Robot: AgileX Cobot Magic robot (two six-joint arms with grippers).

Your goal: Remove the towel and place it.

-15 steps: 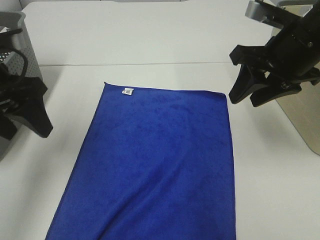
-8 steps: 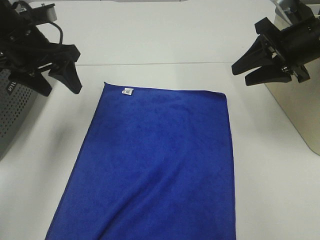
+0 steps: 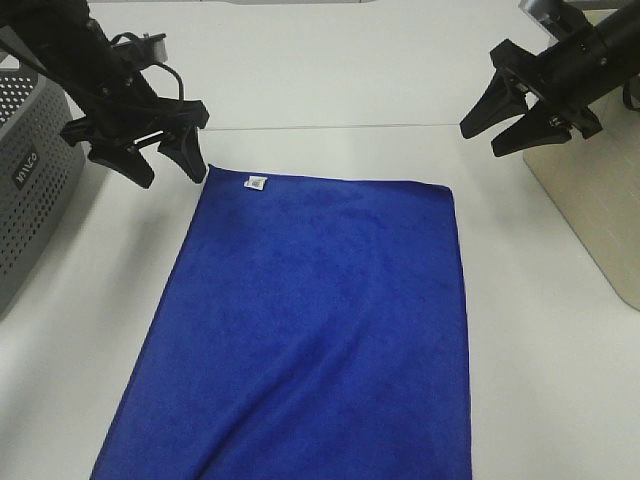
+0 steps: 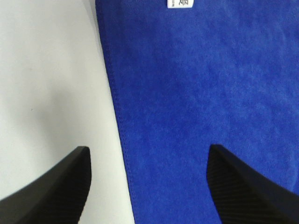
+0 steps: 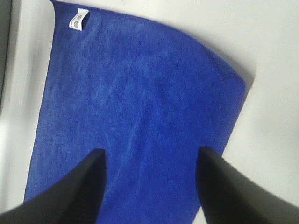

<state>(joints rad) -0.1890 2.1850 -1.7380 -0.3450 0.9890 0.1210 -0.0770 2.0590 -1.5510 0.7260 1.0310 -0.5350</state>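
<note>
Left of the towel [image 3: 320,330], the high view alone clearly shows a basket [image 3: 30,190].

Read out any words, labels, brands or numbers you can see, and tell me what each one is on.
White tag at the towel corner: dark print, too blurred to read.
Grey basket, on its wall: short white lettering, tilted, too small to read surely.
No other text shows.

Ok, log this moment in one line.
towel: flat on table, ungripped | left gripper: open, at tagged corner | right gripper: open, near other far corner
</note>
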